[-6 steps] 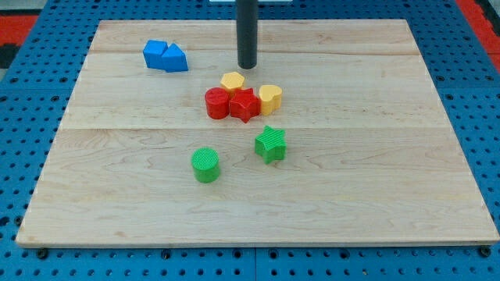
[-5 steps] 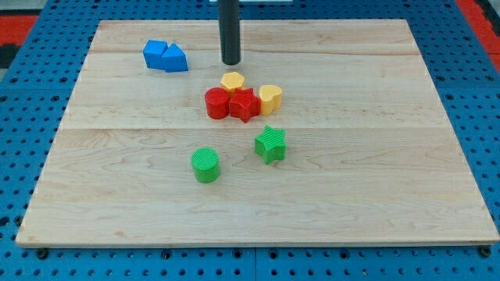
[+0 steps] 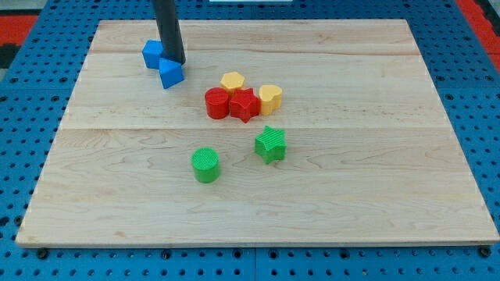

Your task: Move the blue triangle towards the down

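The blue triangle (image 3: 171,73) lies at the board's upper left, turned with a corner pointing down. My tip (image 3: 175,62) rests against its top edge, the dark rod rising out of the view's top. A second blue block (image 3: 151,54) sits just left of the rod, partly hidden by it, touching or nearly touching the triangle.
To the right sit a cluster: a yellow hexagon (image 3: 232,81), a yellow heart (image 3: 269,97), a red cylinder (image 3: 216,103) and a red star (image 3: 244,104). Lower are a green star (image 3: 271,144) and a green cylinder (image 3: 206,165). The wooden board (image 3: 375,172) lies on a blue pegboard.
My tip has moved left from above the yellow hexagon to the blue blocks. The blue triangle has shifted down and rotated, parting slightly from the other blue block.
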Robot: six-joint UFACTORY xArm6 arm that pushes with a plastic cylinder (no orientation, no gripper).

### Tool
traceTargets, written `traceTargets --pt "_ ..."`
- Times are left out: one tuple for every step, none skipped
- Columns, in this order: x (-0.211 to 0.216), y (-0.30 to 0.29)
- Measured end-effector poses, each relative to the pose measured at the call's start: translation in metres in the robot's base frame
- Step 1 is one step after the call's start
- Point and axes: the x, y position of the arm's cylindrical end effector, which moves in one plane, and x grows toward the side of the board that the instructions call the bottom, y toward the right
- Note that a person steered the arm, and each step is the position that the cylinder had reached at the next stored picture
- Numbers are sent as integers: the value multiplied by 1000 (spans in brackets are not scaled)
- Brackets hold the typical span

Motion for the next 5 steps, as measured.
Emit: traceTargets --pt "23 -3" --pt "23 -3" --pt "67 -4" --pt "144 12" --pt "136 7"
